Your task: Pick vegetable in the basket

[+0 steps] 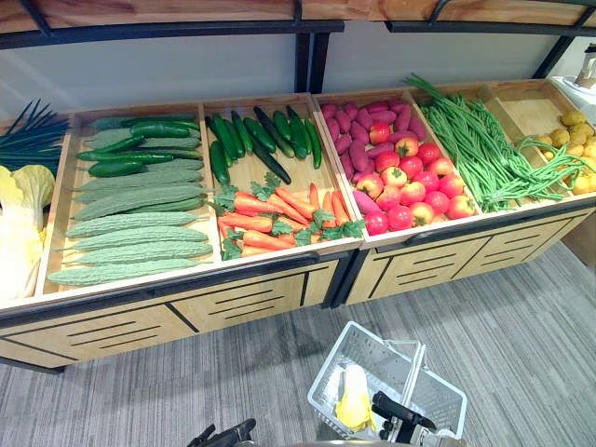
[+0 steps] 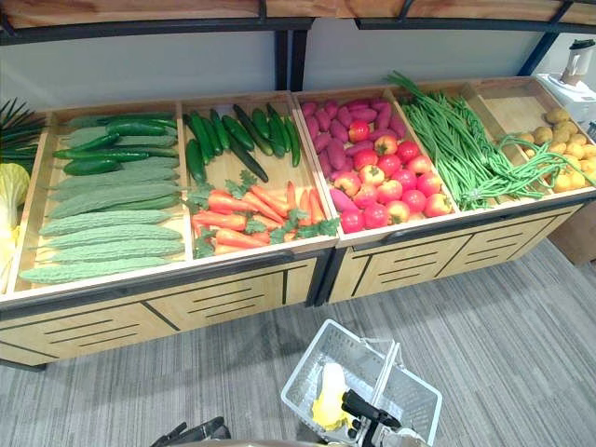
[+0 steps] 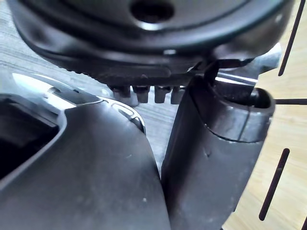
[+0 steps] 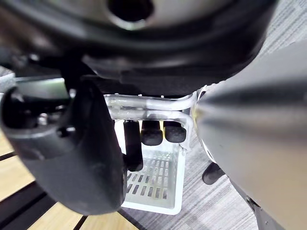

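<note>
A white mesh basket hangs low over the floor in front of the vegetable stand. A pale yellow leafy vegetable lies inside it. My right hand is at the basket's near side, and in the right wrist view its fingers curl round the basket's silver handle. My left hand shows at the lower edge, left of the basket, with relaxed fingers and nothing in it. On the stand lie carrots, cucumbers and bitter gourds.
The wooden stand runs across the view, with more bins of red and purple produce, long green beans, potatoes, cabbage and green onions. Grey striped floor lies in front. A dark shelf rail hangs above.
</note>
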Tool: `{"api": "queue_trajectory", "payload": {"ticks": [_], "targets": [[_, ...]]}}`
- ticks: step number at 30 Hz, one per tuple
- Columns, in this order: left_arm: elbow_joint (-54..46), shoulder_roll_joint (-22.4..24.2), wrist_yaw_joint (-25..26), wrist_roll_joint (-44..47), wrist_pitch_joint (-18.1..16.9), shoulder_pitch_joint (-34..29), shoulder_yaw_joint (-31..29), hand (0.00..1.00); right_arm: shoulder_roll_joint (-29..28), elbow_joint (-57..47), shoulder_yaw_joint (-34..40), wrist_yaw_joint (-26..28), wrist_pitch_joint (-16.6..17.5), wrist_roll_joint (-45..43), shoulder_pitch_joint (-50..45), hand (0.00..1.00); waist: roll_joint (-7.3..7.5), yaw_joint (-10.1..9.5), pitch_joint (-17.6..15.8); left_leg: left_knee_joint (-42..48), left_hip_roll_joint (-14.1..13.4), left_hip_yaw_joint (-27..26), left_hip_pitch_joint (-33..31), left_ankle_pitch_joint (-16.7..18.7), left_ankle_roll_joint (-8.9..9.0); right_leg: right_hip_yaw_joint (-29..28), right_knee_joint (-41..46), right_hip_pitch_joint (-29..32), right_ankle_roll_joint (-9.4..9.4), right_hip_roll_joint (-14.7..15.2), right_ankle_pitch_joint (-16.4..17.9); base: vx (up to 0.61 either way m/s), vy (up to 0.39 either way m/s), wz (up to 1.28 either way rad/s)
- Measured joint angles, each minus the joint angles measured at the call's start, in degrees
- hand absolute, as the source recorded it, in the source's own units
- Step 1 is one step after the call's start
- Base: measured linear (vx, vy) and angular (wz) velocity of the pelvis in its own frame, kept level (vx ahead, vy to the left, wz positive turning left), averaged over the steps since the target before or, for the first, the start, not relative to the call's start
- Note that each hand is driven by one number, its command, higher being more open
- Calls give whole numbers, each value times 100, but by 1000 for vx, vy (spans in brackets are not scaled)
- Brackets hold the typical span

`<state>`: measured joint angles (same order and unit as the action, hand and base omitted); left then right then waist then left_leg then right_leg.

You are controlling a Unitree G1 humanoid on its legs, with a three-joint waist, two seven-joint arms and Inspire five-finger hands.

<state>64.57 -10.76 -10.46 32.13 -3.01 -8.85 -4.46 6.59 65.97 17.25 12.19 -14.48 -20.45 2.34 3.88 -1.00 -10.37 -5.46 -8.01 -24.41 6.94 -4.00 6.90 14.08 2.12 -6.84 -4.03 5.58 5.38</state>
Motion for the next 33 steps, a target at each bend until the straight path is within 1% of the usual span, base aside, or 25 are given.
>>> {"api": "queue_trajectory", "payload": {"ticks": [3,6,7,8,9,10,11,12,13,14,15,16,17,18,19,20,22,23,24,25,26,27,28,30,33], "targets": [[16,141,54,304,-25,23,-389,100,-53,-12,249,-148,127,-75,-156,0,-13,58,-2,1,-14,-21,4,0,0,324,-236,-234,-53,19,-32,16,-22,33],[3,213,56,377,-21,86,-555,100,-130,-45,431,-293,269,-221,-294,0,-16,82,-1,6,12,-123,38,41,-14,655,-232,-374,-141,64,34,50,-3,31],[6,205,124,379,14,69,-552,100,-134,-71,474,-318,369,-234,-329,0,30,93,-17,35,48,-460,133,216,-83,689,255,-247,-300,219,287,80,54,17],[7,230,148,379,41,56,-542,100,-116,-114,474,-334,411,-235,-331,0,-21,116,-16,34,20,-543,177,252,-96,728,740,-67,-401,315,426,85,84,3],[-10,318,167,374,94,17,-492,100,5,-243,475,-402,514,-238,-312,0,-169,108,-1,39,-26,-553,215,247,-67,754,2022,519,-520,559,533,77,92,-5],[-31,297,170,367,108,3,-452,100,59,-412,479,-414,612,-236,-311,0,-221,119,-45,124,-22,-533,316,263,-112,604,3304,1045,-648,878,513,58,84,4],[-29,246,180,366,110,6,-363,100,46,-494,541,-411,671,-238,-333,0,-169,140,-78,215,-43,-468,353,315,-131,555,3634,1166,-622,1008,596,58,30,31],[-32,135,195,369,105,4,-318,100,8,-539,561,-396,673,-231,-385,0,-115,176,-84,318,-91,-394,384,381,-125,616,3709,1214,-581,1145,812,59,-77,57],[-37,40,210,392,61,12,-325,100,-62,-556,622,-367,689,-232,-435,0,-28,163,-65,449,-217,-246,390,478,-24,642,3518,1202,-474,1275,924,85,-204,72],[-57,-14,212,460,-31,15,-337,100,-107,-548,700,-365,690,-222,-461,0,-4,148,-56,610,-435,-62,385,570,100,513,3073,1161,-447,1275,910,82,-252,62],[-80,-21,207,505,-71,5,-348,100,-115,-548,698,-358,692,-217,-466,0,-1,133,-54,685,-530,-2,383,610,158,396,2812,1151,-481,1251,869,116,-361,49],[-88,-23,187,620,-142,-14,-372,100,-126,-548,681,-322,692,-210,-465,0,26,103,-42,827,-659,95,355,686,280,108,2294,1160,-584,1194,637,128,-394,30],[-114,-47,177,690,-162,-63,-376,100,-152,-522,666,-288,691,-186,-467,0,119,100,3,888,-652,156,326,718,396,-85,1954,1148,-685,1193,196,170,-519,33],[-170,-142,185,803,-175,-131,-396,100,-210,-439,647,-262,690,-96,-470,0,263,107,85,914,-665,248,333,743,570,-28,1746,1058,-737,1205,41,148,-462,29],[-149,-57,224,851,-164,-105,-425,100,-158,-390,653,-276,695,-90,-449,0,153,114,79,971,-849,317,336,751,614,77,1677,948,-695,1046,135,151,-463,44],[-152,89,282,935,-177,-105,-453,100,9,-350,622,-283,653,-84,-460,0,-93,136,127,1127,-1130,341,219,693,563,320,1512,786,-588,802,170,147,-409,41],[-191,258,277,1013,-199,-66,-547,100,262,-236,565,-284,492,-190,-464,0,-350,136,117,1696,-1427,256,-100,542,345,566,1125,459,-466,543,149,161,-381,49],[-225,272,245,994,-204,-58,-545,100,326,-192,489,-300,380,-230,-480,0,-367,113,119,2103,-1426,304,-344,612,392,629,845,263,-376,513,84,128,-260,30],[-247,301,208,990,-195,-71,-532,100,395,-174,402,-309,325,-231,-482,0,-359,84,116,2183,-1264,386,-406,755,529,611,733,198,-336,543,35,99,-124,-10],[-246,413,121,986,-196,-119,-516,100,458,-141,376,-308,253,-231,-476,0,-352,43,115,2038,-773,494,-458,980,601,544,597,142,-337,618,-14,88,-67,-28],[-241,468,104,981,-197,-135,-482,100,458,-142,384,-309,250,-236,-488,0,-353,63,115,1832,-569,441,-459,1043,424,535,568,115,-339,620,-15,100,2,-26],[-169,461,145,842,-263,-158,-398,100,421,-147,420,-324,272,-252,-518,0,-265,81,128,1396,-368,343,-264,948,76,540,499,45,-339,592,-15,125,-41,-12],[-163,382,113,775,-282,-184,-353,100,389,-170,406,-299,228,-280,-535,0,-222,93,184,1110,-293,312,-127,821,58,535,424,43,-343,581,-23,139,-50,-5],[-152,336,107,758,-268,-177,-302,100,324,-161,413,-299,232,-342,-548,0,-127,95,185,872,-246,311,-54,755,99,536,382,47,-343,578,-23,127,-25,2],[-135,238,148,703,-254,-204,-298,100,234,-154,424,-280,240,-431,-616,0,-54,98,265,749,-210,330,43,754,100,559,355,-25,-342,586,-23,98,13,7]]}}
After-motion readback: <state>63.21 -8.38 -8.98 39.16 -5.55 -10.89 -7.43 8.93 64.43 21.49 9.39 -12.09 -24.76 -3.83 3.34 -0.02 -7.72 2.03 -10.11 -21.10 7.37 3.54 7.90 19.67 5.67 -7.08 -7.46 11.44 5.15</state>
